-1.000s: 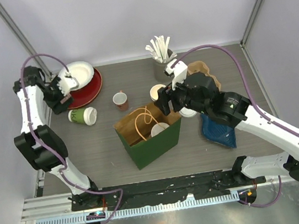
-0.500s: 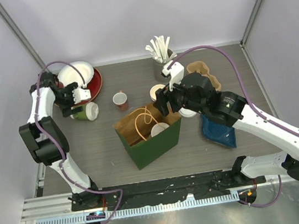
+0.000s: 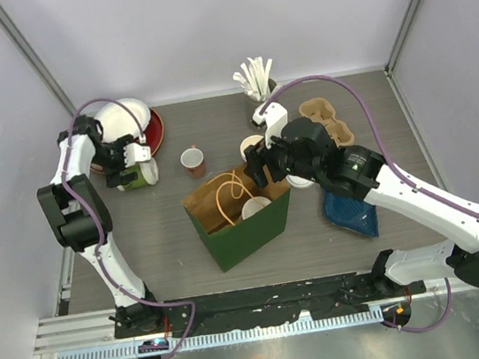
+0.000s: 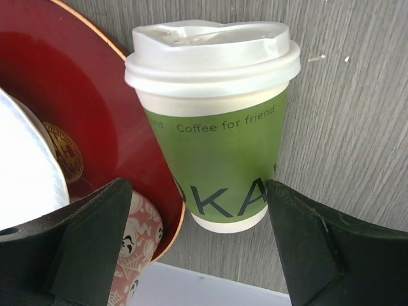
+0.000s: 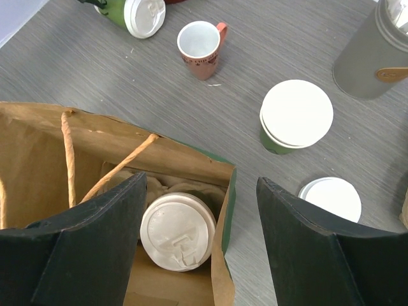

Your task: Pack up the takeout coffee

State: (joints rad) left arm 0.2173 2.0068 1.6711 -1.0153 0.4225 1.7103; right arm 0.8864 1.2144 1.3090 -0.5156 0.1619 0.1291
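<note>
A green paper cup [image 4: 217,159] with a white lid lies on its side on the table beside the red plate; it also shows in the top view [image 3: 143,172]. My left gripper [image 4: 201,255] is open, with its jaws on either side of the cup's base end [image 3: 128,164]. My right gripper [image 5: 201,210] is open and empty, hovering over the right rim of the green paper bag [image 3: 241,224]. A lidded cup [image 5: 177,231] stands inside the bag. Another lidded green cup [image 5: 296,118] stands on the table behind the bag [image 3: 253,146].
A loose white lid [image 5: 330,199] lies right of the bag. The small red-and-white cup [image 3: 192,160] stands mid-table. A pink patterned tumbler [image 4: 137,255] lies by the red plate [image 4: 83,108]. At the back right are a grey holder of sticks [image 3: 258,88] and a cardboard carrier [image 3: 325,118]; a blue pouch [image 3: 350,204] lies further forward, right of the bag.
My left gripper has swung from over the plates down to the lying green cup and now straddles it. My right gripper has shifted slightly over the bag, still open.
</note>
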